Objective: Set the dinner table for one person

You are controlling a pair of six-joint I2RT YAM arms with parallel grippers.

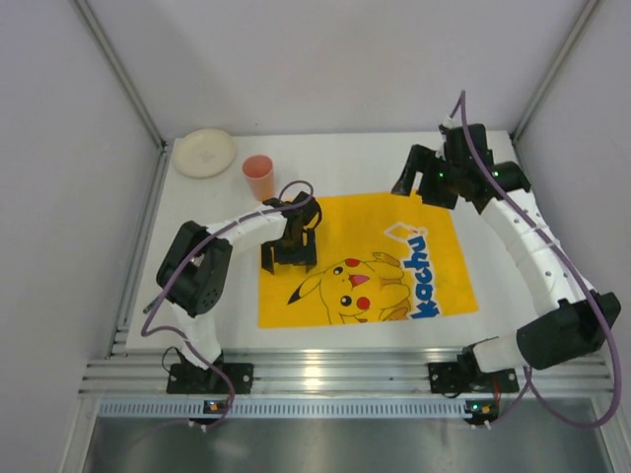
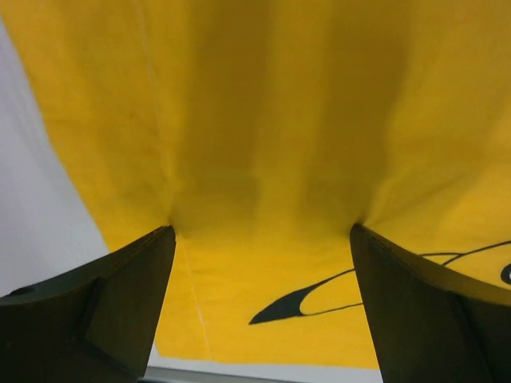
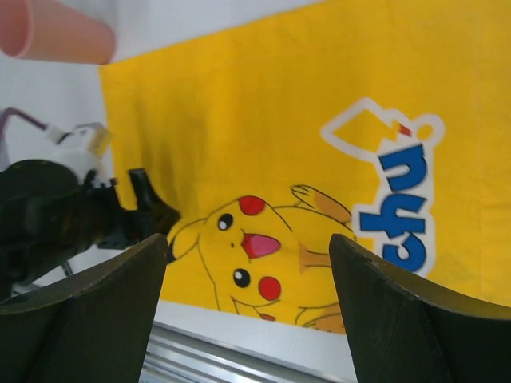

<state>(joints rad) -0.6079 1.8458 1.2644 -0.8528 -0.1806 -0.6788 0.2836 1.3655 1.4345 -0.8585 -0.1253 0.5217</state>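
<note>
Desk (image 1: 345, 163) spanned the overhead view, with a yellow mat (image 1: 345, 222) toward its near edge. The left pincer (image 1: 289, 264) stood wide over the mat's left edge. The right pincer (image 3: 249, 237) stood wide near the desk's far-right corner. Only the overhead view showed the plate (image 1: 205, 153) at the far-left corner, beside the cup (image 1: 259, 177).

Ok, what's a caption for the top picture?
Left gripper and right gripper by the Pikachu mat; pink cup and white plate behind.

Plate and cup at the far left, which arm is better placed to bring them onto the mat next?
Left, probably. The left hand is open over the mat, close to the pink cup and white plate. The right hand is at the far right, across the mat from both.
</note>
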